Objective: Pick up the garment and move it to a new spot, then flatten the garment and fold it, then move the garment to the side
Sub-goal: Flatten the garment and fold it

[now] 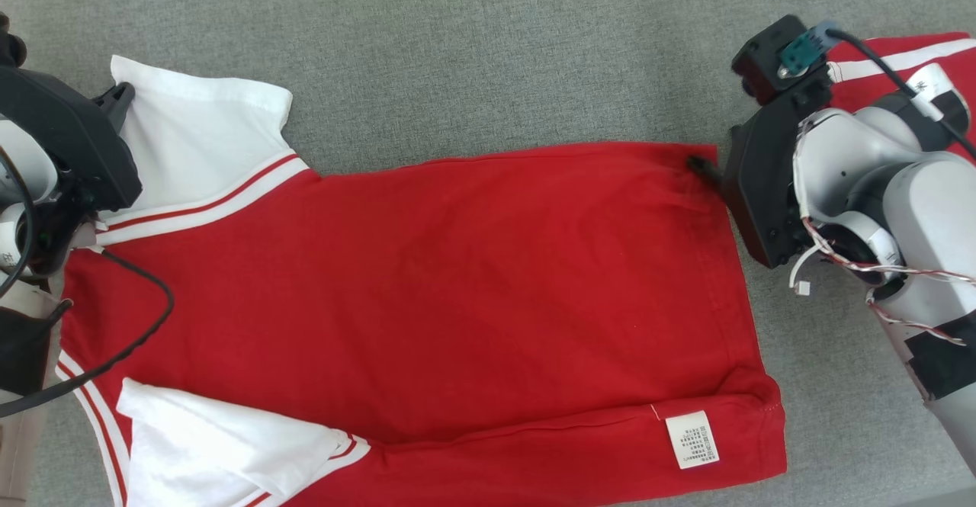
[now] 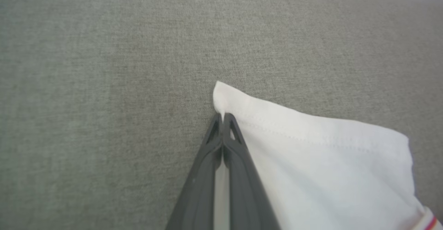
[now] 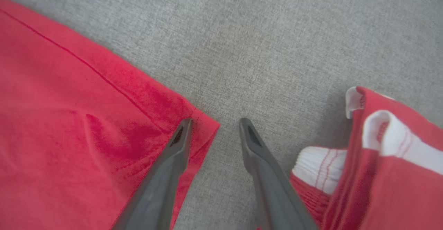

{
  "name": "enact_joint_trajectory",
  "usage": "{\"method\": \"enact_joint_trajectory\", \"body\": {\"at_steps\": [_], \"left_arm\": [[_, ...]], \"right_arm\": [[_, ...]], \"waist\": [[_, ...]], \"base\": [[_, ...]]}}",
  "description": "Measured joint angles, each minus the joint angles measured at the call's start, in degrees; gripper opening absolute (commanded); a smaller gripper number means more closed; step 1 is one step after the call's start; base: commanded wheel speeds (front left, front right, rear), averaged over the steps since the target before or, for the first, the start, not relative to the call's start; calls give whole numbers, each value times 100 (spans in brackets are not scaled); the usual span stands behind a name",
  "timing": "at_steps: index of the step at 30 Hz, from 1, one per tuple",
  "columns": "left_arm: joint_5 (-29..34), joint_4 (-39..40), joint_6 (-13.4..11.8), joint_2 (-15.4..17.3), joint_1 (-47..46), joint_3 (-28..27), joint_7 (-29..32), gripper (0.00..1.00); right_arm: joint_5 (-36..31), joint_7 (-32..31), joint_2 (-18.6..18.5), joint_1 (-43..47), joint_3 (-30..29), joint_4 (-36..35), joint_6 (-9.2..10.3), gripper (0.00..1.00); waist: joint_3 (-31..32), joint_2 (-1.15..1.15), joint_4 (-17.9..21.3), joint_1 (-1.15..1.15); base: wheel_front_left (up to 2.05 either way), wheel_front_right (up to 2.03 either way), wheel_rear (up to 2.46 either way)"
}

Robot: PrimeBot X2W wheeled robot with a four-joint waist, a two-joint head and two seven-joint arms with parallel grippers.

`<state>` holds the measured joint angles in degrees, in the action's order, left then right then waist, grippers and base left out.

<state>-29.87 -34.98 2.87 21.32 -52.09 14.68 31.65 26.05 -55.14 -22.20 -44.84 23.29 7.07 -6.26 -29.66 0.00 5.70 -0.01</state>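
The garment (image 1: 427, 278) is a red shirt with white, red-striped sleeves, spread flat on the grey surface. My left gripper (image 1: 116, 100) is at its far left sleeve. In the left wrist view this gripper (image 2: 222, 117) is shut on the corner of the white sleeve (image 2: 311, 161), and cloth shows between the fingers. My right gripper (image 3: 215, 121) stands open at the hem corner (image 3: 204, 126). One of its fingers (image 3: 176, 143) lies over the red cloth and the other rests on bare grey surface. In the head view one dark fingertip (image 1: 698, 164) touches the hem's far right corner.
A second red-and-white garment (image 1: 900, 57) lies crumpled at the far right, behind my right arm, and it is close to the right gripper (image 3: 380, 161). A white care label (image 1: 692, 438) sits on the near hem. Bare grey cloth surface (image 1: 488, 49) stretches beyond the shirt.
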Motion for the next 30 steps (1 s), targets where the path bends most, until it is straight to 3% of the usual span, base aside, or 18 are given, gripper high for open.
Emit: {"method": "enact_joint_trajectory", "body": {"at_steps": [1, 5, 6, 7, 30], "left_arm": [[0, -12, -1, 0, -5, 1, 1, 0], [0, -55, -1, -2, -23, 3, 1, 0], [0, -63, -1, -2, -29, 4, 1, 0], [0, -67, -1, -2, -35, 7, 1, 0], [-31, -76, -33, 24, -119, -93, -337, 0]], "right_arm": [[-4, 31, -2, -1, 35, 18, -8, 49], [-64, 187, -1, -1, 126, 65, -31, 33], [-87, 232, -1, -1, 148, 75, -31, 12], [-109, 272, -1, -1, 175, 80, -32, 0], [-684, 1800, -181, -130, 123, 133, -23, 0]], "waist": [[0, 0, 2, 0], [-2, 0, 10, 0], [-2, 0, 10, 0], [-3, 0, 10, 0], [59, 1, 31, 1]], "base": [[0, 0, 0], [0, 0, 0], [0, 0, 0], [0, 0, 0], [0, 0, 0]]}}
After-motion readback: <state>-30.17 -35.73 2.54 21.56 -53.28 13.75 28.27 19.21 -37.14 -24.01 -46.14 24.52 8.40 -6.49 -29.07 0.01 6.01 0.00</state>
